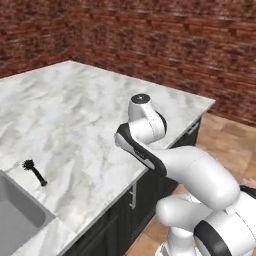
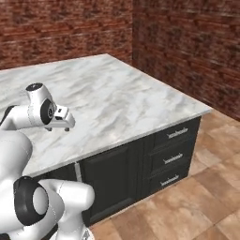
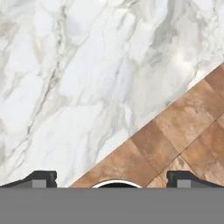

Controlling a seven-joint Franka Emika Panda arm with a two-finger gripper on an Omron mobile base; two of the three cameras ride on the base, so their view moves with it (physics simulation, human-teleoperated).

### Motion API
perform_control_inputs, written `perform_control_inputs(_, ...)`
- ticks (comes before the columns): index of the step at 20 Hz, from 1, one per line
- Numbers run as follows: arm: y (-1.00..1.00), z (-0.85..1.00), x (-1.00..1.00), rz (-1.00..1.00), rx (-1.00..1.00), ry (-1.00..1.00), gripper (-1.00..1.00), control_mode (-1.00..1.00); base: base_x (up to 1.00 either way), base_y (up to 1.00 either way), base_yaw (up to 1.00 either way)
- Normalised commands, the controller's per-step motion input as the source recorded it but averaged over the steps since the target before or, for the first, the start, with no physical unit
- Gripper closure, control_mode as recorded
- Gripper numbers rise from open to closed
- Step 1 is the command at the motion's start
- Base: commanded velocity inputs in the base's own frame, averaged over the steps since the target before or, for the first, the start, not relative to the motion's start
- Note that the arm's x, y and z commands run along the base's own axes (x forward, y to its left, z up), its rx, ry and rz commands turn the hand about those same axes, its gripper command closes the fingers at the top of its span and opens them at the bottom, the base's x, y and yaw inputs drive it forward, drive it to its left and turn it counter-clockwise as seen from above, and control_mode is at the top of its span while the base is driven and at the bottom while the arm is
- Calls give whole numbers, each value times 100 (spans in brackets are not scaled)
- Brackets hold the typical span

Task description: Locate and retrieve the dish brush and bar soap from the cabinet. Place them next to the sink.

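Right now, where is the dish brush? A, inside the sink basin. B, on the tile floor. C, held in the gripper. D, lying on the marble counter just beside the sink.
D: the dish brush lies flat on the white marble counter, just past the corner of the sink.

**A home kitchen with brick walls**

A white marble surface (image 1: 90,115) tops dark base units: a panelled door (image 2: 110,180) and a stack of drawers (image 2: 172,152) with short silver handles. A grey sink (image 1: 20,212) is sunk into the marble, a dish brush (image 1: 34,171) beside it. Red brick walls (image 2: 187,42) and terracotta floor tiles (image 2: 187,206) surround it.
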Motion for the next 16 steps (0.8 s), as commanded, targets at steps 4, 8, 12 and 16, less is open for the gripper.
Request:
perform_control_inputs(4, 0, 0, 0, 0, 0, 0, -100, 100, 0, 0, -49)
perform_control_inputs(8, 0, 0, 0, 0, 0, 0, -100, 100, 0, 0, -49)
perform_control_inputs(12, 0, 0, 0, 0, 0, 0, -100, 100, 0, 0, -48)
perform_control_inputs(16, 0, 0, 0, 0, 0, 0, -100, 100, 0, 0, -48)
